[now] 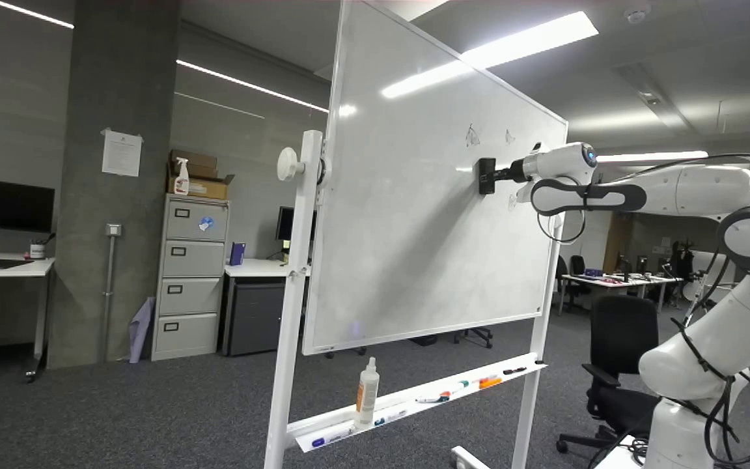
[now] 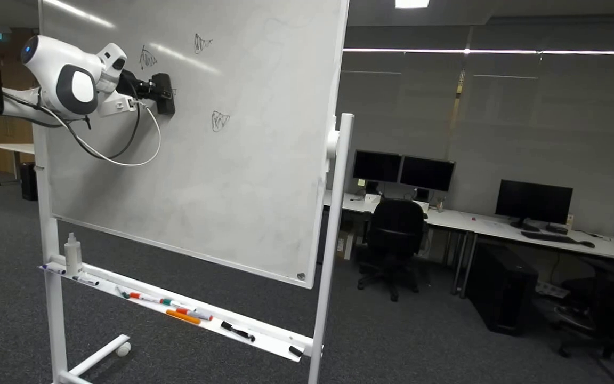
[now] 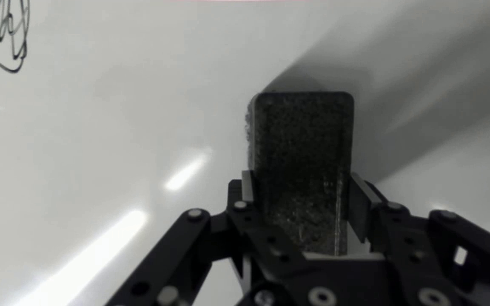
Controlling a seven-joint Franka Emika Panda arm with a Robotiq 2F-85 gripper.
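A black eraser [image 3: 304,140] stands upright between the fingers of my gripper [image 3: 302,187], which is shut on its two sides. In both exterior views the eraser [image 1: 486,177] is at the face of the whiteboard [image 1: 375,247], touching or very close; I cannot tell which. Black scribbles mark the board around it. One scribble [image 2: 147,57] lies up and left of the gripper [image 2: 153,89] in an exterior view, another scribble [image 2: 219,121] lower right. Part of a mark is hidden behind the eraser [image 2: 165,95]. The wrist view shows a scribble [image 3: 2,34] at its top left corner.
Below the board runs a white tray [image 1: 323,426] with a clear bottle [image 1: 367,394], several markers and an orange pen [image 2: 183,317]. White posts [image 2: 333,240] frame the board. An office chair [image 1: 622,365] stands by the arm's base. Cables [image 2: 126,162] hang from the wrist.
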